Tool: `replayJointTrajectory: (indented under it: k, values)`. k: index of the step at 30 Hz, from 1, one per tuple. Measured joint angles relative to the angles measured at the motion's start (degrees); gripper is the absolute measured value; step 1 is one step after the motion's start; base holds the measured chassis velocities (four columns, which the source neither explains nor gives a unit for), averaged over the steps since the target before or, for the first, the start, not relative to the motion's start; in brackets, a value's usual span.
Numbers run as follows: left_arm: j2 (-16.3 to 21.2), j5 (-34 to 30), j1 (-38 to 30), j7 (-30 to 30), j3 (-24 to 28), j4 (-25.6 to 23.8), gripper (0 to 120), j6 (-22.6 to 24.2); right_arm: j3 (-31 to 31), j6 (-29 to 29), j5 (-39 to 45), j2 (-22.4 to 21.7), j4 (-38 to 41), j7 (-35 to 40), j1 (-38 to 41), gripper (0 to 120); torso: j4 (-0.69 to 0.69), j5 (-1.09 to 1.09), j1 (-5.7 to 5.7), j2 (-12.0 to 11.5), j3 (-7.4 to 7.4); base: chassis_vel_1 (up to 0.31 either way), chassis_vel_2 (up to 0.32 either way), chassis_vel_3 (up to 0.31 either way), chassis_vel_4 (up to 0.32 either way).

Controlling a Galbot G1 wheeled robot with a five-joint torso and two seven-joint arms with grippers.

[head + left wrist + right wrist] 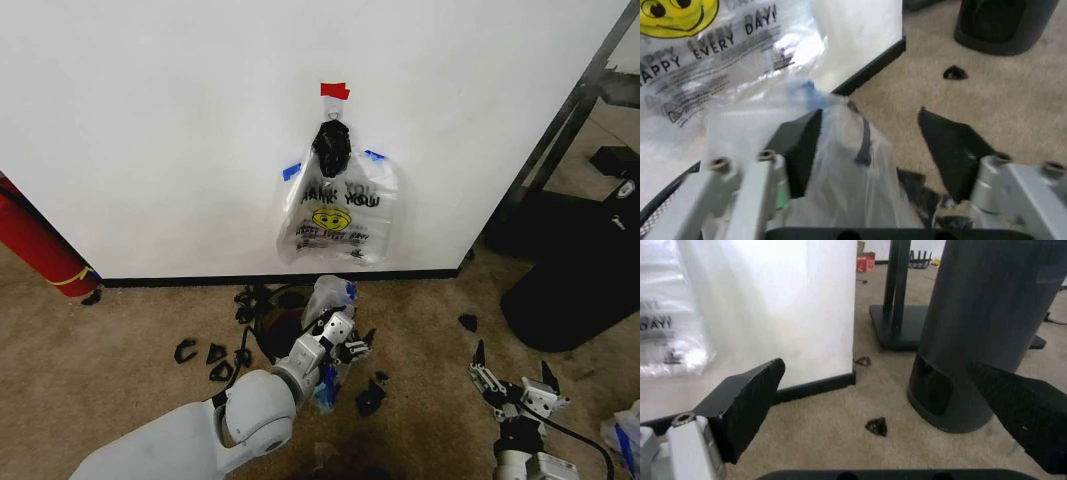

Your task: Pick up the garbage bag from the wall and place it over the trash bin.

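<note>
White wall [150, 120] beyond both grippers, dark trash bin [285, 322] just behind the left gripper [345, 335], its fingers spread with the see-through garbage bag [847, 185] draped between them, right gripper [512, 380] held above the carpet, fingers wide apart, holding nothing.

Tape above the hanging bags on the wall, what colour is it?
Red. The tape sits just above the black clip on the white wall; head view shows it best.

A bunch of bags [338, 205] hangs on the wall [150, 120], under a clip [331, 145]. Below it, on the carpet [120, 330], stands the trash bin [282, 322], with the left gripper [347, 338] just to its right. The right gripper [512, 380] lies well apart, farther right.
</note>
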Motion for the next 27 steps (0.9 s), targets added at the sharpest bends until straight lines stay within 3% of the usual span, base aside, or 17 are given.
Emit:
replayJointTrajectory:
  k: [9, 15, 23, 27]
  values:
    - [0.0, -1.4, 1.2, -1.3, -0.7, 0.7, 22, 0.7, 0.0, -0.7, 0.5, -0.6, 0.8, -0.3, 0.8, 100, -0.01, 0.0, 0.0, 0.0, 0.0, 0.0, 0.0, 0.0, 0.0]
    - [-0.8, -6.6, 2.9, -5.9, -2.3, 0.1, 2, 1.1, -0.5, -1.1, 0.5, -0.9, -0.1, -0.7, 1.4, 100, -0.01, 0.01, 0.0, 0.0, 0.0, 0.0, 0.0, 0.0, 0.0]
    - [-1.3, -10.4, 7.8, -12.9, -9.2, -2.0, 0, 2.0, -4.4, -4.8, 1.8, -2.9, -0.2, -0.7, 3.6, 100, -0.01, -0.01, 0.0, 0.0, 0.0, 0.0, 0.0, 0.0, 0.0]
    - [-0.8, -12.2, 10.6, -14.1, -14.9, -3.7, 0, 1.1, -8.4, -12.3, 8.6, -5.8, 1.3, -0.8, 7.6, 100, -0.01, 0.0, 0.0, 0.0, 0.0, 0.0, 0.0, 0.0, 0.0]
